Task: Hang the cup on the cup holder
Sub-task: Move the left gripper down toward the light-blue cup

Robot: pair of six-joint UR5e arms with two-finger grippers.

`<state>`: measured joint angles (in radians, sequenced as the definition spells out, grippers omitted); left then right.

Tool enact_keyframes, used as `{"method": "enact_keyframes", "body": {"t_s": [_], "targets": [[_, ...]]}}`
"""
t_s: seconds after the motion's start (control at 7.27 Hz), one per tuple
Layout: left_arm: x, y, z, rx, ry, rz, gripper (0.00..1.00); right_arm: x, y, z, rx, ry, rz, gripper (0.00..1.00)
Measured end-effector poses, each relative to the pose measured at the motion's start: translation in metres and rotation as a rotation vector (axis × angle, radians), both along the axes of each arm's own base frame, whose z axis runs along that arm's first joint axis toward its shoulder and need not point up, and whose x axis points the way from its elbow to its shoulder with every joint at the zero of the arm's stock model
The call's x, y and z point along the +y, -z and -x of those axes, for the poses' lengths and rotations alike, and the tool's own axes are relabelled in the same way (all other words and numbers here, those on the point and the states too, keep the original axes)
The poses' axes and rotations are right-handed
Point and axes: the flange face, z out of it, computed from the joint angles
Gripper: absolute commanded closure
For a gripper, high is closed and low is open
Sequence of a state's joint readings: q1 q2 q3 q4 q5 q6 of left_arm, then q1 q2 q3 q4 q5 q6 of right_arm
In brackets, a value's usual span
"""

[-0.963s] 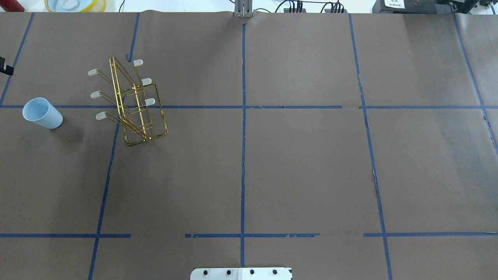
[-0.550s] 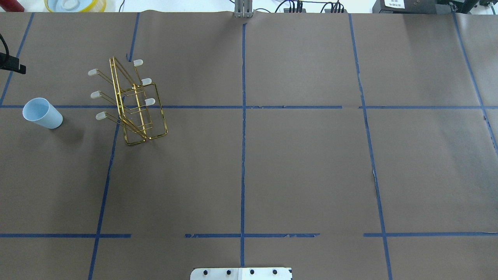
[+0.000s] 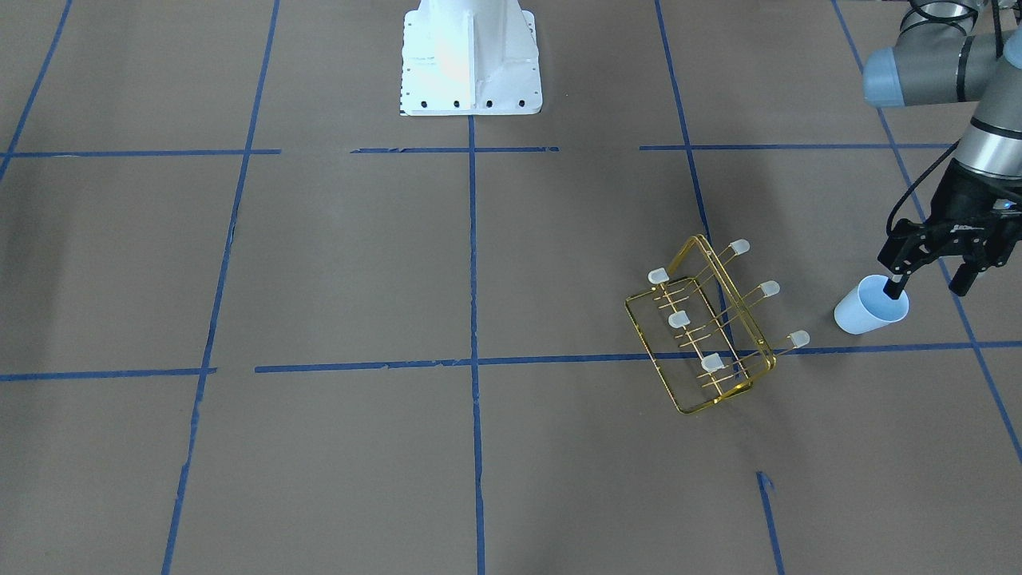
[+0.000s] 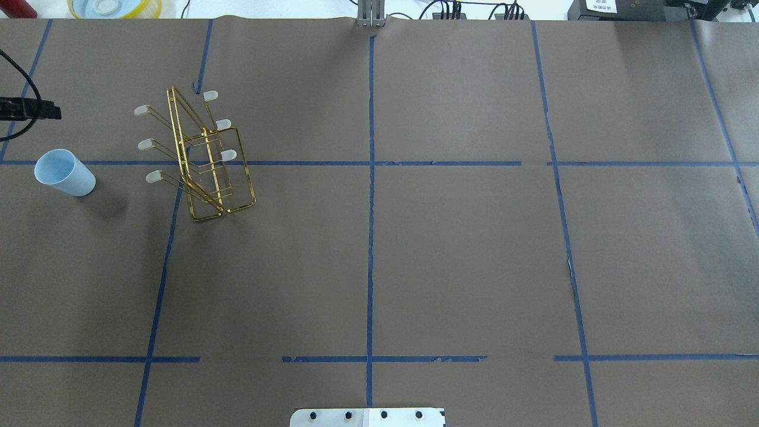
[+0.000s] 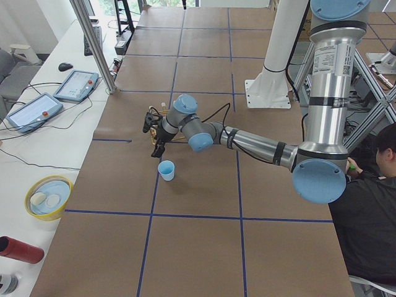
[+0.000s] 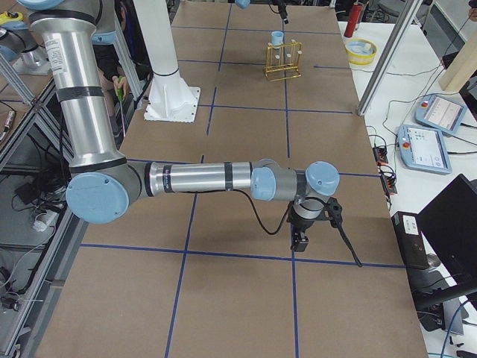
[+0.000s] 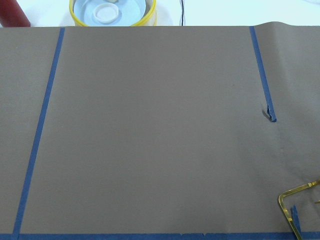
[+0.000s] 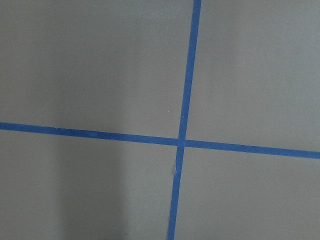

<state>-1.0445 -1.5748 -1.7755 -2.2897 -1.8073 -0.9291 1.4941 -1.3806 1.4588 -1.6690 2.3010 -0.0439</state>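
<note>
The pale blue cup (image 3: 869,310) is standing upright, mouth up, on the brown paper-covered tabletop (image 4: 462,249), over on the robot's left side. It's near the gold wire cup holder (image 3: 703,335) but not touching it, so not hung on any of the white-capped prongs (image 3: 769,287) yet. The holder sits on its rectangular frame, with three capped prongs sticking out each side.

The left gripper (image 3: 928,279) hangs above the tabletop close to the cup, fingers (image 3: 895,284) spread apart and gripping nothing. From the front camera one finger lines up over the cup's mouth, but the other views show it raised and off to one side, so no contact that I can see.

The right gripper (image 6: 300,240) is way over at the other end, well above the tabletop by a crossing of blue tape lines (image 8: 182,141). It only shows from the side camera, but its fingers are apart.
</note>
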Motion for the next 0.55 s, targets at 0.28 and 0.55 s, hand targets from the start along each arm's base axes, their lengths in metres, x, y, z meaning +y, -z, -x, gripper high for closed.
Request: {"method": "enact_keyframes", "body": {"t_s": [0.28,0.55], "targets": [[0.027,-0.01,-0.022,0.016,0.081,-0.048,0.0,0.0,0.0,0.0,0.0,0.0,0.0,0.0],[0.062,-0.025,-0.042,0.036,0.159,-0.063,0.0,0.0,0.0,0.0,0.0,0.0,0.0,0.0]]}}
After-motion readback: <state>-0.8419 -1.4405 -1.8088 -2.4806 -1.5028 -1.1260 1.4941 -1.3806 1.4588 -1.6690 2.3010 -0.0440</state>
